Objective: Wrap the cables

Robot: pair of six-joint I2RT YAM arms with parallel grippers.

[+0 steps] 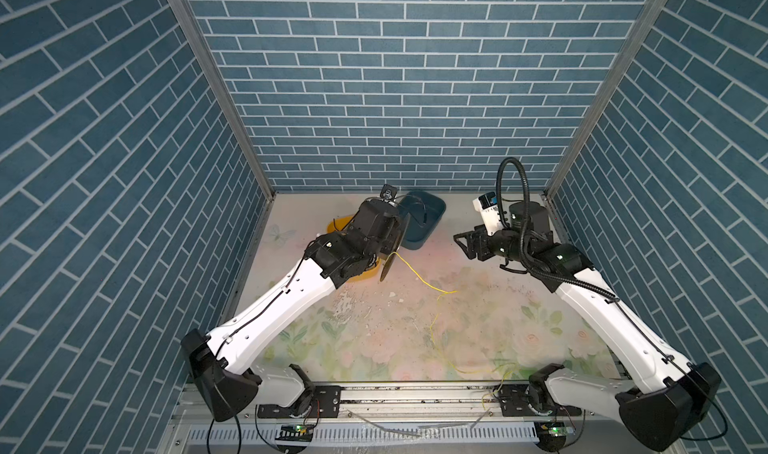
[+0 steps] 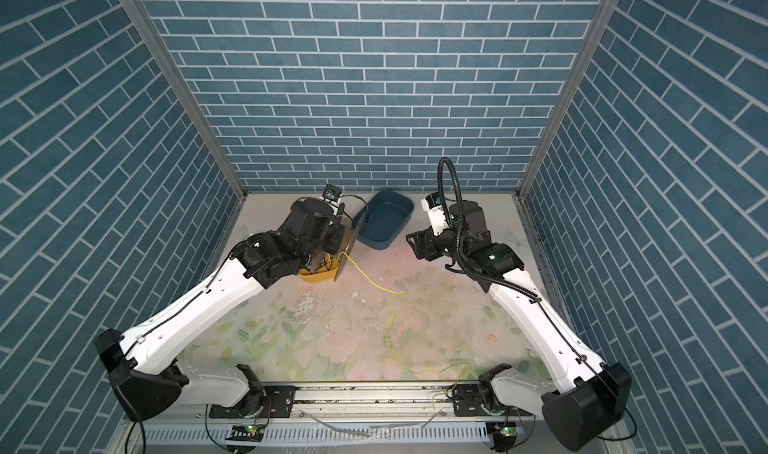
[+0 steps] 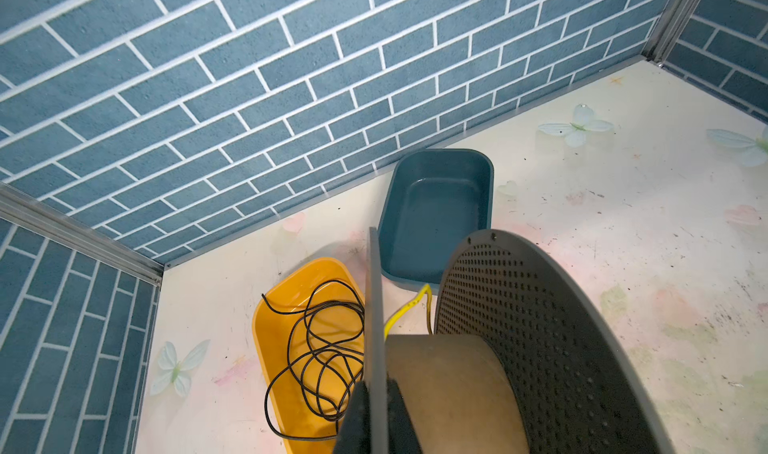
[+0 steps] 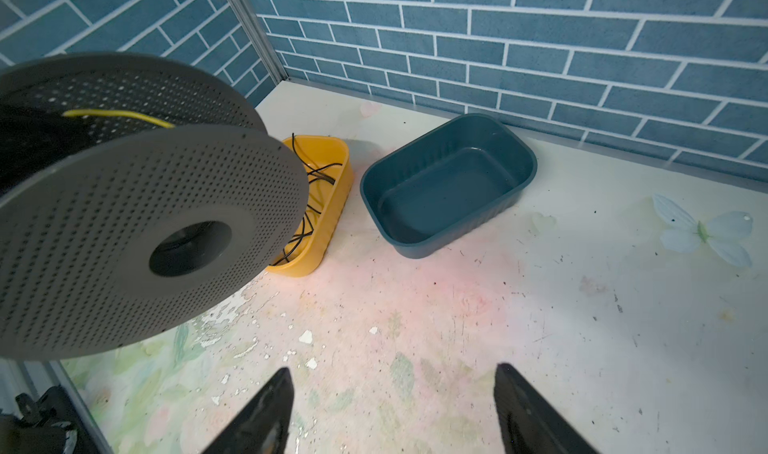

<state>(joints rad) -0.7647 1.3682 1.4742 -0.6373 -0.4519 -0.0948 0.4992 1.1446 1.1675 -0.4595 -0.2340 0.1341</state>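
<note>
Cables (image 1: 444, 292) show in both top views as a thin yellow line. It runs from a grey reel (image 1: 388, 265) at the end of the left arm (image 1: 291, 294), then crosses the flowered surface (image 1: 374, 340) in loose bends to the front rail. A blue tray (image 1: 424, 227) sits just behind the reel, near the back wall. The right hand (image 1: 467, 244) hangs above the surface, well apart from the cables, with its jaws wide and nothing in them.

From the left wrist, the left hand (image 3: 377, 389) is clamped tight on the thin edge of one reel disc. A yellow strand passes between the two discs at the core. A yellow tray (image 3: 270, 335) holding black wires (image 3: 328, 304) lies beside the blue tray.

From the right wrist, the right hand's fingers (image 4: 266, 414) stand far apart with only bare surface between them. The reel is tilted, and a yellow strand lies between its discs.
</note>
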